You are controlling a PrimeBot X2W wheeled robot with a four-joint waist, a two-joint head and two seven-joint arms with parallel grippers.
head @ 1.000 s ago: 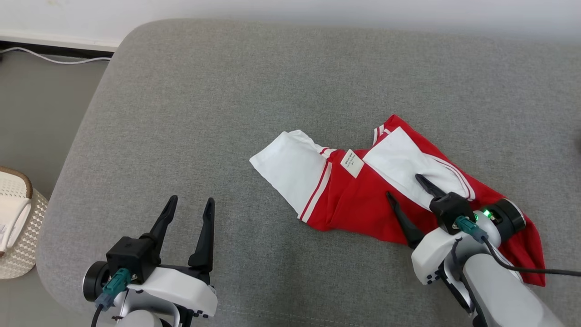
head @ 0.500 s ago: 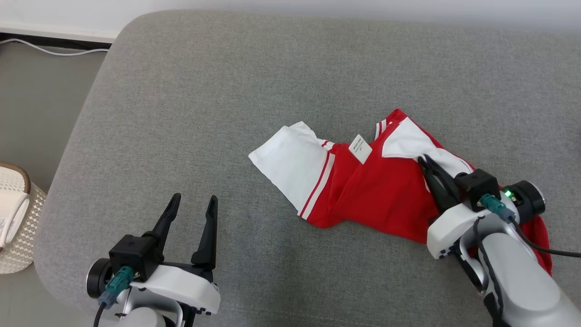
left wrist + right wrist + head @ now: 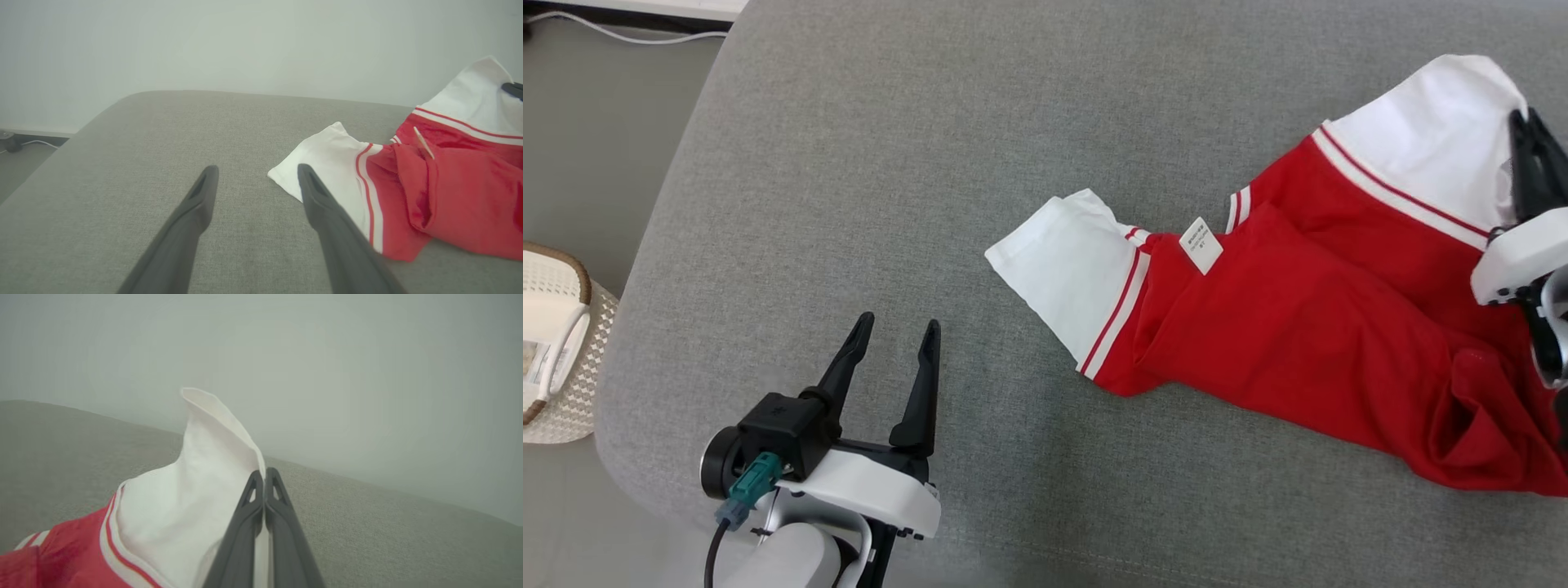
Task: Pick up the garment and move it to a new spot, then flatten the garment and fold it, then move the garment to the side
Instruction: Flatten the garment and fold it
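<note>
Red garment (image 3: 1323,327) within right pincer (image 3: 1525,122)

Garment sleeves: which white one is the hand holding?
The raised white sleeve at the head view's right edge, pinched in the shut right hand; the other white sleeve lies flat on the cushion, untouched.

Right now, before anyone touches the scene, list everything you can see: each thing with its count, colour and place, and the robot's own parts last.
T-shirt: one, red with white striped sleeves, on the cushion's right half, one sleeve raised.
label: one, white, at the T-shirt's neck.
cushion: one, grey, under the T-shirt.
basket: one, white woven, on the floor at the left.
cable: one, white, on the floor, far left corner.
left fingers: two, dark, apart, over bare cushion.
right fingers: two, dark, shut on the raised sleeve.
</note>
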